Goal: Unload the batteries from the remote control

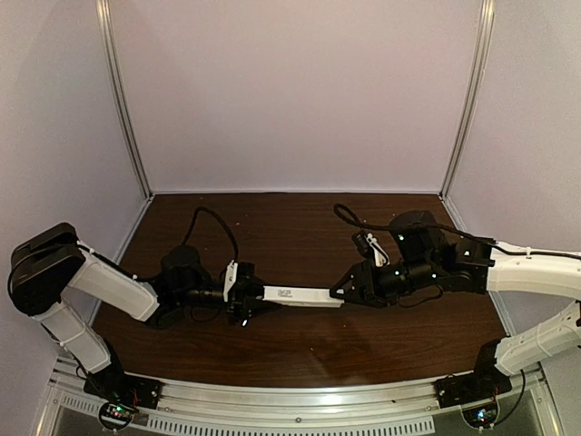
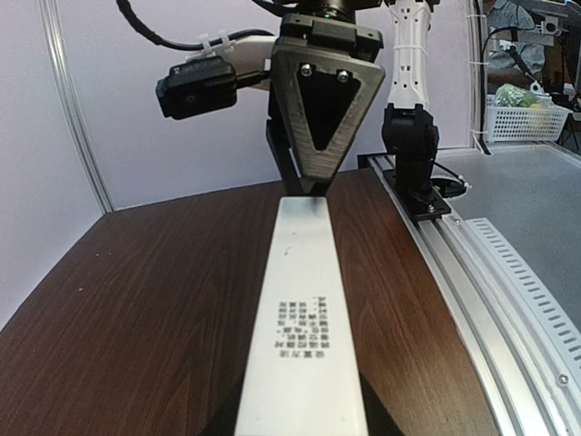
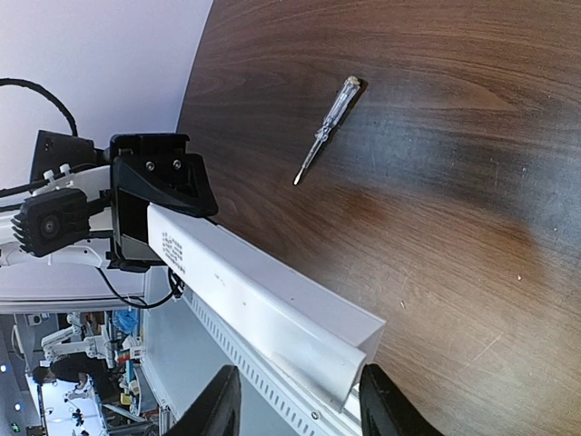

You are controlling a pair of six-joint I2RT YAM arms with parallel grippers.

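The remote control (image 1: 300, 295) is a slim white bar held level above the brown table (image 1: 300, 350), between the two arms. My left gripper (image 1: 238, 292) is shut on its left end; in the left wrist view the bar (image 2: 304, 345) runs straight out from between those fingers, printed label up. My right gripper (image 1: 347, 291) is at the other end. In the right wrist view its two black fingers (image 3: 218, 404) stand either side of the bar's end (image 3: 363, 341) with gaps showing, so the right gripper (image 3: 295, 404) is open. The batteries are hidden.
A small clear-handled screwdriver (image 3: 325, 132) lies on the table beyond the remote. An aluminium rail (image 1: 300, 404) runs along the near edge. Pale walls (image 1: 300, 91) close off the back and both sides. A white basket (image 2: 526, 118) sits off the table.
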